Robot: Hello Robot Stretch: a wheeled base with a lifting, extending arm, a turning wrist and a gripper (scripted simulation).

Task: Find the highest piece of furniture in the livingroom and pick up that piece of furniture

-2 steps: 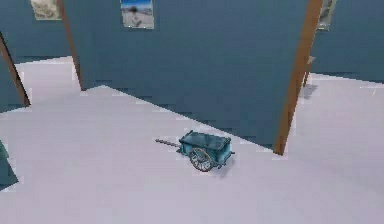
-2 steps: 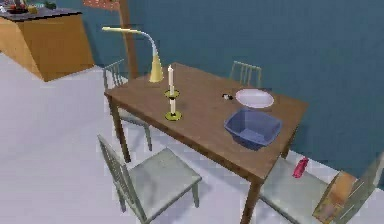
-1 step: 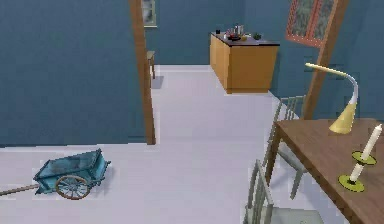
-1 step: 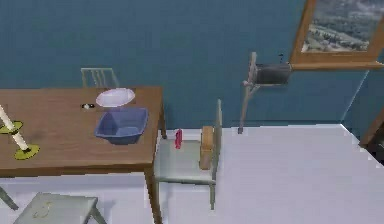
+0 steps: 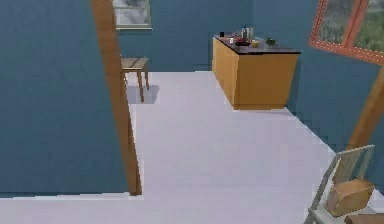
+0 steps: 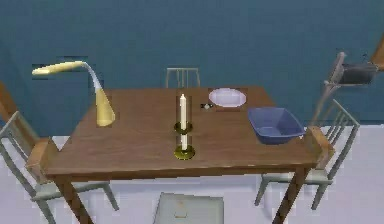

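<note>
A wooden counter [image 5: 255,75] with a dark top stands against the blue far wall in the forward view, with small things on it. A small wooden chair [image 5: 137,70] sits left of it, past a wooden door frame [image 5: 118,100]. In the arm side view a wooden dining table [image 6: 140,145] stretches across, with metal-framed chairs around it: one at the far side [image 6: 183,77], one at the left [image 6: 25,160] and one at the right [image 6: 325,150].
On the table stand a yellow desk lamp [image 6: 95,95], two candles in holders, a plate [image 6: 227,97] and a blue bowl [image 6: 275,124]. A blue wall [image 5: 50,100] blocks the forward view's left. Pale floor [image 5: 220,140] lies ahead. A chair holding a box [image 5: 345,190] is at the bottom right.
</note>
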